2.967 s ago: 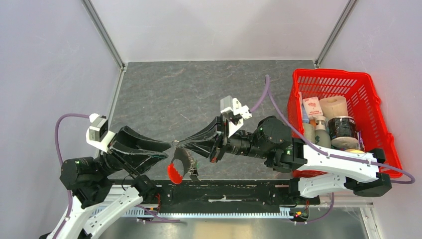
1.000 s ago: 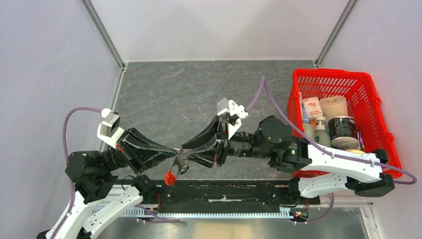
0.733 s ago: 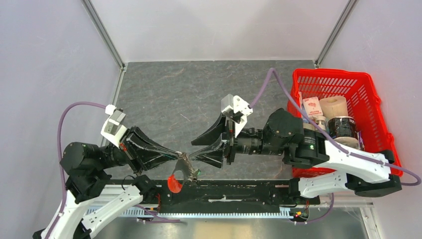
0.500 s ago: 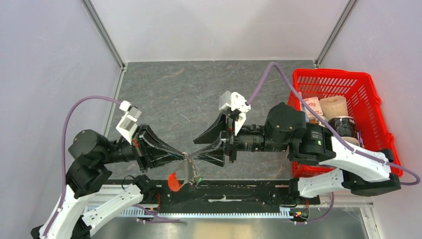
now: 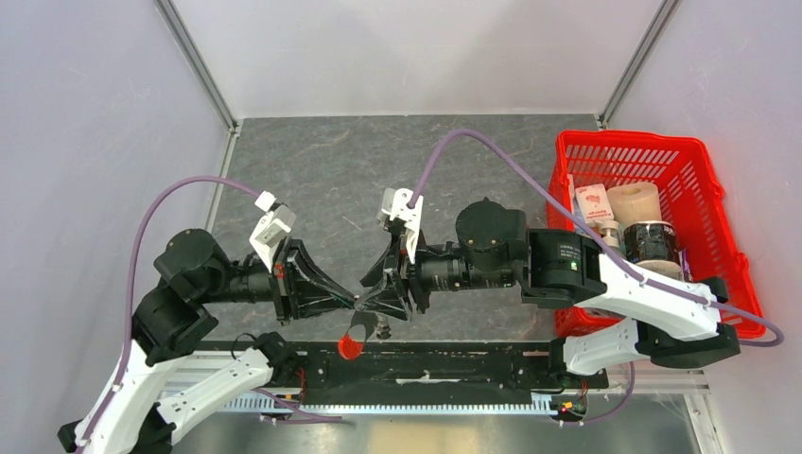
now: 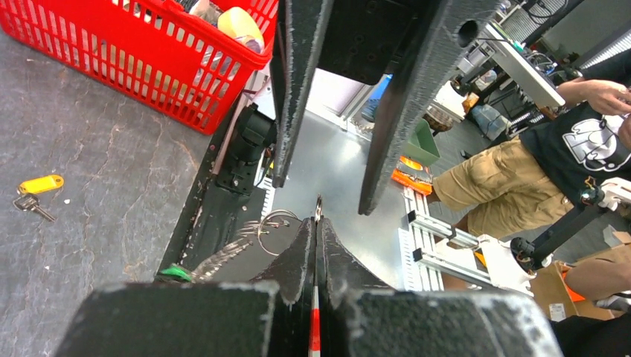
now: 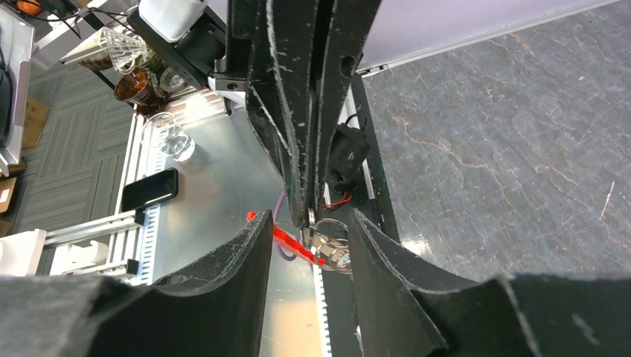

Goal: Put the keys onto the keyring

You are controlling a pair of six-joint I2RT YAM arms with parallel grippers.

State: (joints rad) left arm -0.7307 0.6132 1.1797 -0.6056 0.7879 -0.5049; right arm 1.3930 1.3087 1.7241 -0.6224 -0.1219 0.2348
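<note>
The keyring (image 5: 352, 345) hangs between left pincer (image 5: 356, 301) and right pincer (image 5: 372, 292); basket (image 5: 721, 236) far right.

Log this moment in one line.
left gripper: shut on keyring | right gripper: open, flanking keyring | yellow key: loose on table

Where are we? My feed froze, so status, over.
Left hand shut on keyring. Right hand open, straddling it. Yellow-tagged key loose on table, not yet on. Nothing blocking seen.

overhead view, 2 close wrist views sharing keyring (image 7: 326, 239)
</note>
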